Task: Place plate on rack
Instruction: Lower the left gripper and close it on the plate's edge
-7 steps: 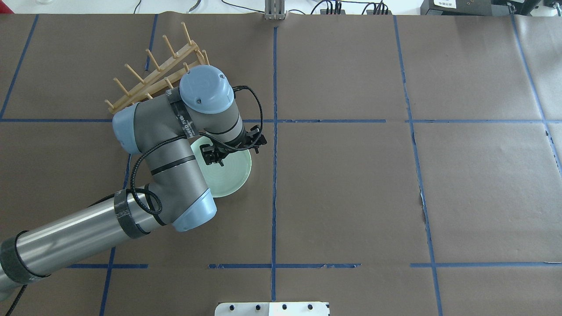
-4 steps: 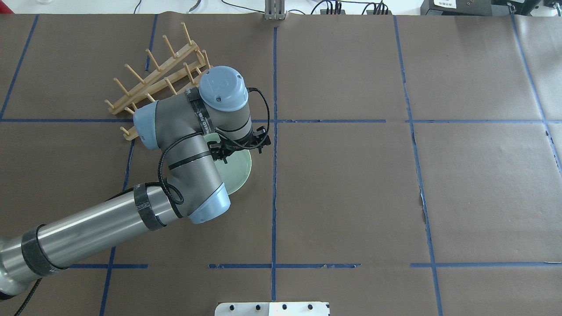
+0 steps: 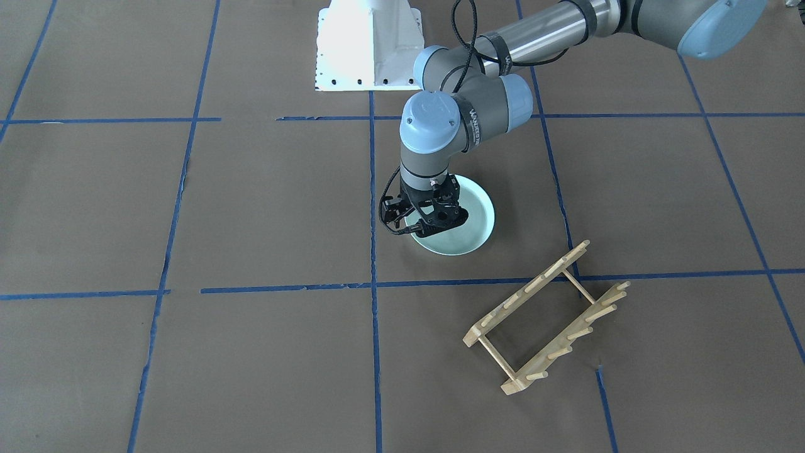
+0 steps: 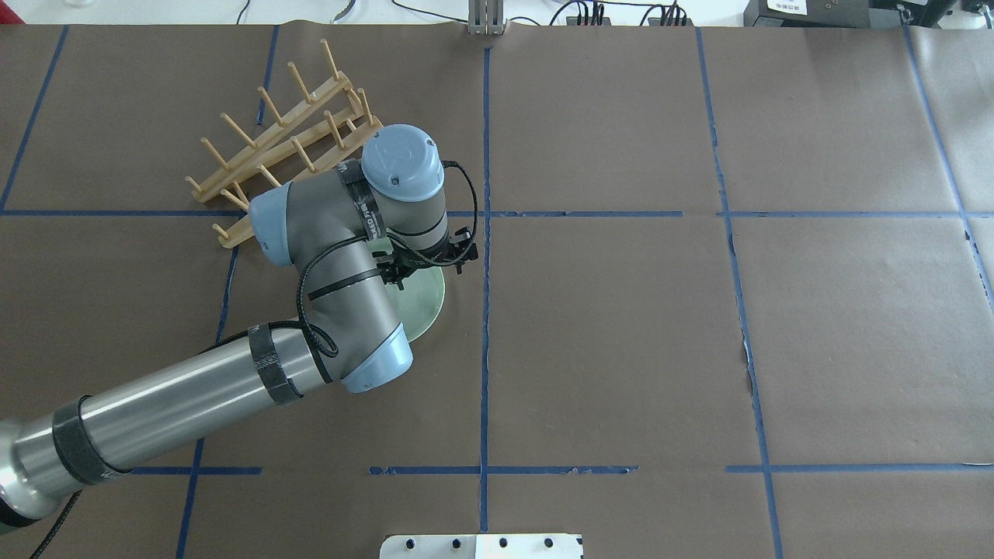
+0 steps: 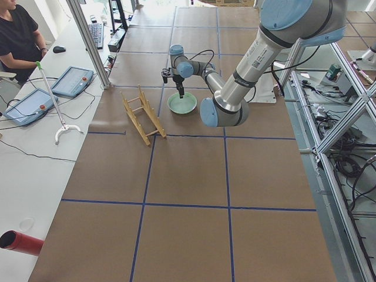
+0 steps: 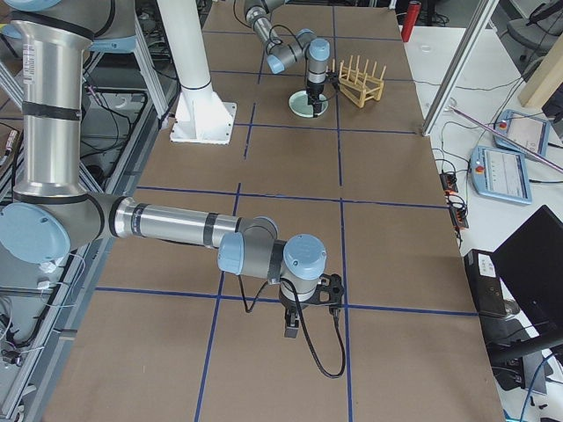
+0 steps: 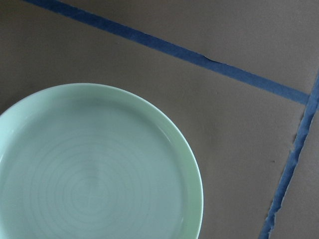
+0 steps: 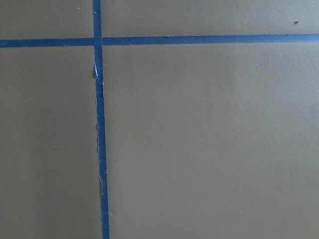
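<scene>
The plate lies flat and right side up on the brown paper of the table, inside a square of blue tape lines. It is near the rack but does not touch it. The rack stands slanted to the tape lines, its pegs upright, with nothing in it.

The left gripper points down over the edge of the plate, on the side toward the middle tape line and away from the robot. Its fingers are spread, but I cannot tell if they touch the rim. The left wrist view shows the plate close, with faint rings on its glossy inside, and no finger.

A black band on the left arm carries white letters, too small to read surely.

The right gripper hangs well above the table, well apart from the plate and the rack. This view is too far away to show whether it is spread or closed. The right wrist view shows only paper and tape
</scene>
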You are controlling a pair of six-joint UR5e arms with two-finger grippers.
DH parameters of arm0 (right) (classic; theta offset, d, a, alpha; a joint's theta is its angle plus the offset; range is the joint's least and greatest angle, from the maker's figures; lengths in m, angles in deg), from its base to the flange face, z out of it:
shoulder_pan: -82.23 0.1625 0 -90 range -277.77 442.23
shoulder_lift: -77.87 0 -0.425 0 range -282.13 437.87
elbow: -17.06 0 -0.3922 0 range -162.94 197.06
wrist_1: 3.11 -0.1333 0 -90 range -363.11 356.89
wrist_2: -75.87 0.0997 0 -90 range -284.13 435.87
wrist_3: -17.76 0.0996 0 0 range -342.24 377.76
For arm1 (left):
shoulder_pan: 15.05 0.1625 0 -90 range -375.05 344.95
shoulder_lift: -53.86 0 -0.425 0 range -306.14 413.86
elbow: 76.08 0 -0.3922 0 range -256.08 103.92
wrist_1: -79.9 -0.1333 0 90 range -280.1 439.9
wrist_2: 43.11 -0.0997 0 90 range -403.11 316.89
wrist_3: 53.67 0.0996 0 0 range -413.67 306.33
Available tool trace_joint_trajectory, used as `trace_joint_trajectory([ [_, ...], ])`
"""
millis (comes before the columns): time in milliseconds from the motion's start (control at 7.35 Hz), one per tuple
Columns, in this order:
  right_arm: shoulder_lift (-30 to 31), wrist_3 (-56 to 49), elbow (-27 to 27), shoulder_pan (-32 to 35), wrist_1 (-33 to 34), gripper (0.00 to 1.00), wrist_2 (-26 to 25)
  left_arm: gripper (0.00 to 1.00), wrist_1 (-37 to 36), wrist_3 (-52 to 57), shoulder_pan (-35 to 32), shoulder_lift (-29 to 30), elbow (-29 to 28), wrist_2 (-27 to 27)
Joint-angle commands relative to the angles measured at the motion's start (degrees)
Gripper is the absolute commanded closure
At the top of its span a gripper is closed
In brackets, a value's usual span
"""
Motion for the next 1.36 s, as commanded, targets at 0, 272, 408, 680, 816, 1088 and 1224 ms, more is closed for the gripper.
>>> trace_joint_trajectory([
  [0, 0.0, 0.1, 0.0, 0.1, 0.0, 0.00, 0.0, 0.10, 0.6, -0.1, 0.7, 1.1, -1.6, -1.2],
  [272, 0.0, 0.1, 0.0, 0.0, 0.0, 0.00, 0.0, 0.53, 0.6, -0.3, 0.8, 1.4, -1.7, -1.2],
  [408, 0.0, 0.0, 0.0, 0.1, 0.0, 0.00, 0.0, 0.79, 0.6, -0.3, 0.8, 1.3, -1.7, -1.2],
  [680, 0.0, 0.0, 0.0, 0.1, 0.0, 0.00, 0.0, 1.00, 0.5, -0.4, 1.1, 1.3, -1.9, -1.3],
  [816, 0.0, 0.1, 0.0, 0.0, 0.0, 0.00, 0.0, 1.00, 0.3, -0.6, 1.1, 1.4, -1.7, -1.3],
  [1088, 0.0, 0.0, 0.0, 0.0, 0.0, 0.00, 0.0, 1.00, -5.0, -0.5, 0.4, 1.6, 2.7, -1.3],
  [1224, 0.0, 0.0, 0.0, 0.1, 0.0, 0.00, 0.0, 1.00, -9.5, -0.5, -1.2, 1.6, 8.7, -1.1],
])
